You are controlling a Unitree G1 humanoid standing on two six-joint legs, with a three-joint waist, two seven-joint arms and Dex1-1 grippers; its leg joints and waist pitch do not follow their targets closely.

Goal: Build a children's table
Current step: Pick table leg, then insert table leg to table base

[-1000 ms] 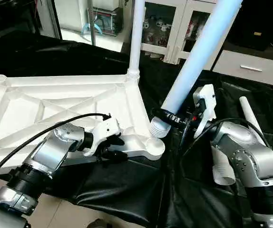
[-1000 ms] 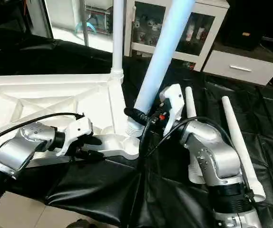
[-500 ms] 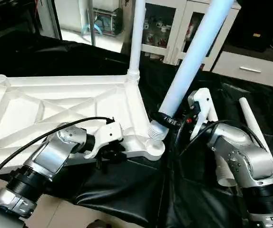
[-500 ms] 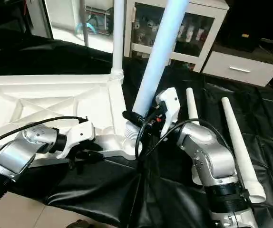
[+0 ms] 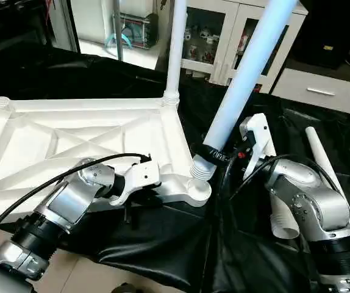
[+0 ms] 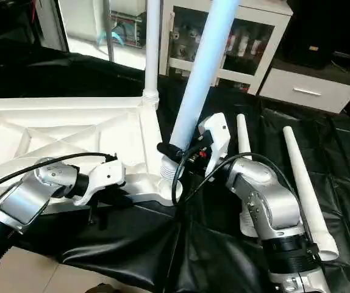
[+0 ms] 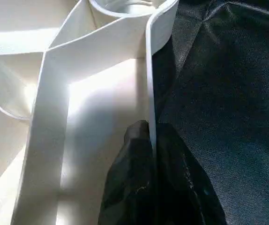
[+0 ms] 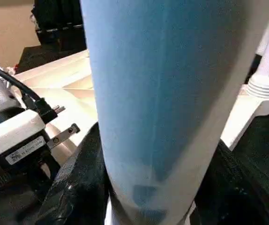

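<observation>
The white tabletop (image 5: 83, 137) lies upside down on the black-draped worktop (image 5: 163, 235), X-ribs up. The left gripper (image 5: 139, 196) has its fingers (image 7: 134, 178) pinched on the tabletop's near rim, one on each side of the thin wall, close to the near right corner socket (image 5: 198, 189). The right gripper (image 5: 214, 154) holds a long leg (image 5: 248, 76), its black fingers (image 8: 73, 187) clasped round the thick end; the leg leans, its ribbed foot just above that corner socket. Another leg (image 5: 175, 49) stands upright in the far right socket. Two spare legs (image 6: 303, 183) lie on the cloth beside the right arm. Behind stand a white glass-door cabinet (image 5: 224, 36) and a drawer unit (image 5: 321, 88). Both raised legs are cut off at the top.
</observation>
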